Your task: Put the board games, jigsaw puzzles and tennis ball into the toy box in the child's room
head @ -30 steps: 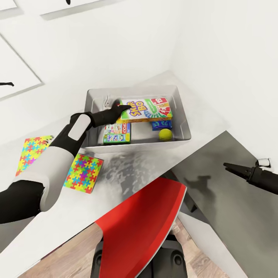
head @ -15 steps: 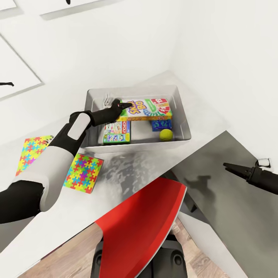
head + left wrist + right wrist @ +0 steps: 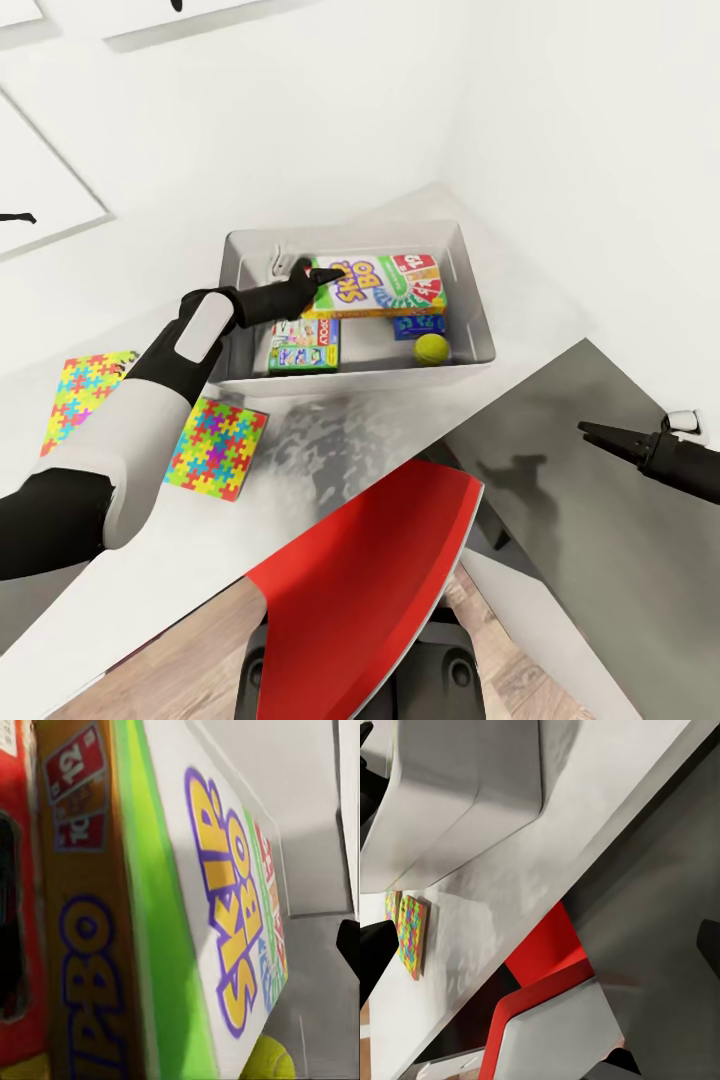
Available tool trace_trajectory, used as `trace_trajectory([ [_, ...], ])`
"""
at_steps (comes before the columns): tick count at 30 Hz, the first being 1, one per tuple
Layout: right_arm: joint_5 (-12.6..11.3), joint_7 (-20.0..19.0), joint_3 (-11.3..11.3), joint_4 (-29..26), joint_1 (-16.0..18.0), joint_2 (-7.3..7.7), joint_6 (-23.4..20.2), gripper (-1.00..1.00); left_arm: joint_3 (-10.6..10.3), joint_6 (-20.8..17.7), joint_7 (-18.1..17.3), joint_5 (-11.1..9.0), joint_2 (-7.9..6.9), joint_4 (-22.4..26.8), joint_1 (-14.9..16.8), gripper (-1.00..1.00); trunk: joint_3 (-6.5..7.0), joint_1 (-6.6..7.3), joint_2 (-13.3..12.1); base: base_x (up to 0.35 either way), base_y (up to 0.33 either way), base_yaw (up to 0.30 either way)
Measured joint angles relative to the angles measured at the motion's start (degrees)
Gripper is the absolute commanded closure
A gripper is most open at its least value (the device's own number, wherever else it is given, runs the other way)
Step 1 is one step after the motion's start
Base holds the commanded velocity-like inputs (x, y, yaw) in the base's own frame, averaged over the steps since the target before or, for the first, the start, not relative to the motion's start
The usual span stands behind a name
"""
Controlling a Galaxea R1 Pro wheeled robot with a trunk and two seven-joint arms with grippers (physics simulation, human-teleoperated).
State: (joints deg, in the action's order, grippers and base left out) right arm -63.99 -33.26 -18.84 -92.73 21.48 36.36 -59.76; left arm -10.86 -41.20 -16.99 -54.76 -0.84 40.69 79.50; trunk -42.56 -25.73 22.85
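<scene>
Right now the left gripper (image 3: 312, 272) sits at the Skip-Bo box (image 3: 375, 284), inside the toy box (image 3: 470, 300); can't tell if it's clamped. Box's long axis runs w/ the tray's length, across the Monopoly box (image 3: 304, 347). Right gripper (image 3: 590, 430) looks open, holding nothing, over the cabinet (image 3: 600, 520).

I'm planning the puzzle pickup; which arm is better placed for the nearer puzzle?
Probably the left: its end effector is at the toy box, with the puzzle beside that arm. The right end effector hangs over the dark cabinet.
</scene>
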Motion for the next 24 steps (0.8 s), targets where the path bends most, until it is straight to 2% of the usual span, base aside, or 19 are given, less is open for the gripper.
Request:
trace_trajectory([
  [4, 0.0, 0.0, 0.0, 0.0, 0.0, -0.04, 0.0, -1.0, 0.1, -2.5, 0.0, -0.2, -0.05, 0.4, -0.1, -1.0, 0.0, -0.01, 0.0, 0.0, 0.0, 0.0],
  [8, 0.0, 0.0, 0.1, 0.0, 0.0, -0.06, 0.0, -1.0, 1.2, -5.0, -0.1, -1.2, -0.15, 0.7, -0.4, -1.0, 0.0, -0.01, 0.0, 0.0, 0.0, 0.0],
  [11, 0.0, 0.0, 0.1, 0.0, 0.0, -0.06, 0.0, -1.0, 1.8, -6.0, 0.1, -1.2, -0.23, 1.4, -0.7, -1.0, -0.01, -0.02, 0.0, 0.0, 0.0, 0.0],
  [18, 0.0, 0.0, 0.1, 0.0, 0.0, -0.07, 0.0, -1.0, 2.9, -11.6, 0.3, -7.1, -0.65, 2.5, -1.1, -1.0, -0.01, -0.02, 0.0, 0.0, 0.0, 0.0],
  [24, 0.0, 0.0, 0.1, 0.0, 0.0, -0.09, 0.0, -1.0, 3.2, -15.1, 0.7, -8.8, -0.78, 2.7, -1.1, -1.0, -0.01, -0.02, 0.0, 0.0, 0.0, 0.0],
])
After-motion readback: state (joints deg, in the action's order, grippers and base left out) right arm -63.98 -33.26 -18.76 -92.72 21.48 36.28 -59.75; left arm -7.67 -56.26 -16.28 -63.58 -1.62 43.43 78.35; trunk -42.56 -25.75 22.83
